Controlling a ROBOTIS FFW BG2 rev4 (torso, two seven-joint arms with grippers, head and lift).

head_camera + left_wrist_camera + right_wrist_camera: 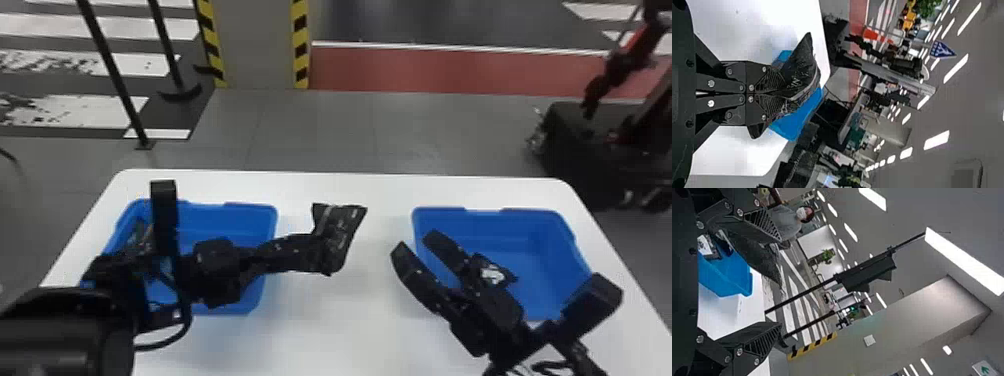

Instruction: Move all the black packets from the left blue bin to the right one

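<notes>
In the head view, my left gripper (314, 254) is shut on a black packet (340, 232), held between the left blue bin (250, 212) and the right blue bin (537, 217). The left wrist view has the gripper (783, 94) closed around the packet (803, 70), which flares past the fingertips. My right gripper (416, 245) stands open at the right bin's left side, apart from that packet. A black item with a white patch (492, 274) shows beside it over the bin. The right wrist view shows widely parted fingers around my right gripper (777, 282), with black packet material (756, 256) near one finger.
Both bins stand on a white table (345, 190), with bare tabletop between them. My left arm (65, 330) crosses the left bin and hides much of its inside. Beyond the table are a striped pillar (257, 45) and black poles (112, 70).
</notes>
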